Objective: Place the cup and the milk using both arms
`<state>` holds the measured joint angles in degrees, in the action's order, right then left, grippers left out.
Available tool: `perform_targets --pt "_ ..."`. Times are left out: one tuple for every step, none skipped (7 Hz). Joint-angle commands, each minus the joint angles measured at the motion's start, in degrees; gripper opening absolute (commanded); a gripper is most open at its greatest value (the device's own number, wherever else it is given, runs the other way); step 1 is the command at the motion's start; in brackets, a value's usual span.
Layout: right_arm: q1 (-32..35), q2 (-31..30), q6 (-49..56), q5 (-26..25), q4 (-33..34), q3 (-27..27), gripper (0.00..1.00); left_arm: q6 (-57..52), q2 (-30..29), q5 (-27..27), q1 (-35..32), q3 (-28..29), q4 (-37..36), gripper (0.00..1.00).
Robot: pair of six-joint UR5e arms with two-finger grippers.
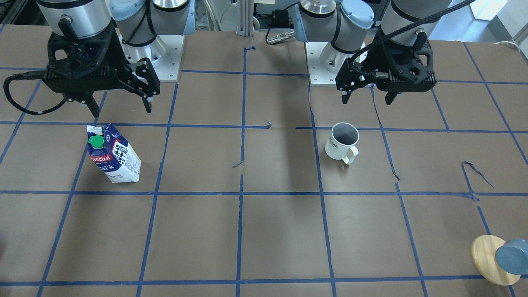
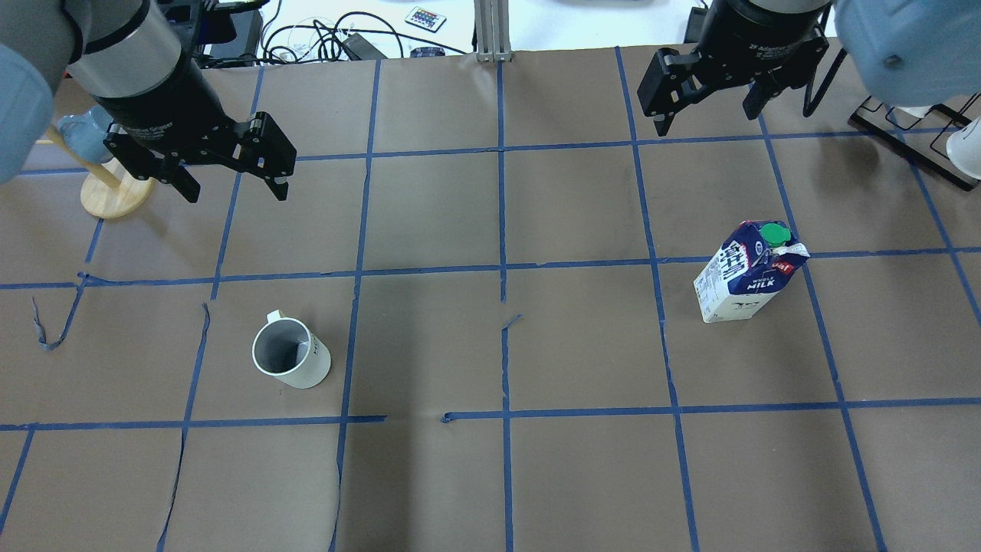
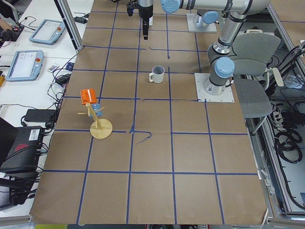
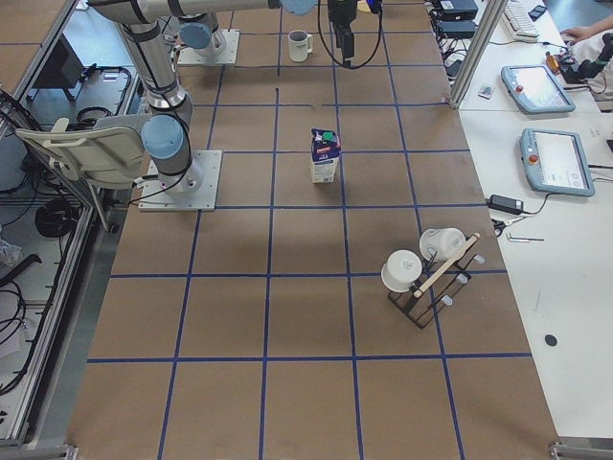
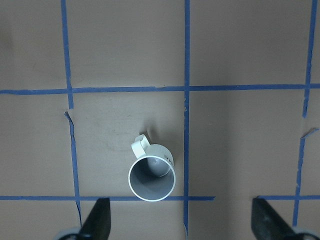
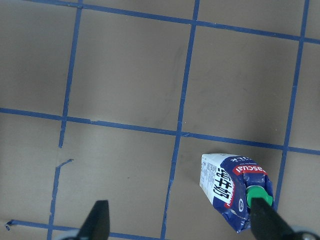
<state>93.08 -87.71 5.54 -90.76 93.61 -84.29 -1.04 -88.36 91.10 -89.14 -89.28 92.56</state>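
Fingers of the left gripper [image 1: 368, 98] hang apart over the table [image 1: 280, 231], clear of the upright cup [image 1: 341, 141]; right gripper [image 1: 121, 109] likewise spread, clear of the standing milk [image 1: 114, 154]. Overhead — cup left, milk right, well apart, both untouched.

"HOME" in black capitals on the white side of the cup [image 1: 339, 145]; on the milk carton [image 1: 113, 154], "Pascual" in white on red near the top, "MILK" in white on dark blue just below; finer print on the carton's white side too small to read.
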Motion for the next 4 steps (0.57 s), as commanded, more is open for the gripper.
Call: perform_targets --pt "0.0 0.0 0.0 0.1 0.0 0.0 0.98 0.3 0.3 -0.4 -1.2 1.4 0.0 1.0" --pt "0.0 0.0 -0.1 0.0 -0.2 0.0 0.99 0.4 0.3 -0.4 -1.2 1.4 0.0 1.0" --pt "0.0 0.0 -0.1 0.1 -0.1 0.0 0.98 0.7 0.5 -0.4 -1.2 1.4 0.0 1.0" --pt "0.0 -0.1 -0.1 0.1 -0.1 0.0 0.98 0.7 0.6 -0.4 -1.2 1.3 0.0 1.0"
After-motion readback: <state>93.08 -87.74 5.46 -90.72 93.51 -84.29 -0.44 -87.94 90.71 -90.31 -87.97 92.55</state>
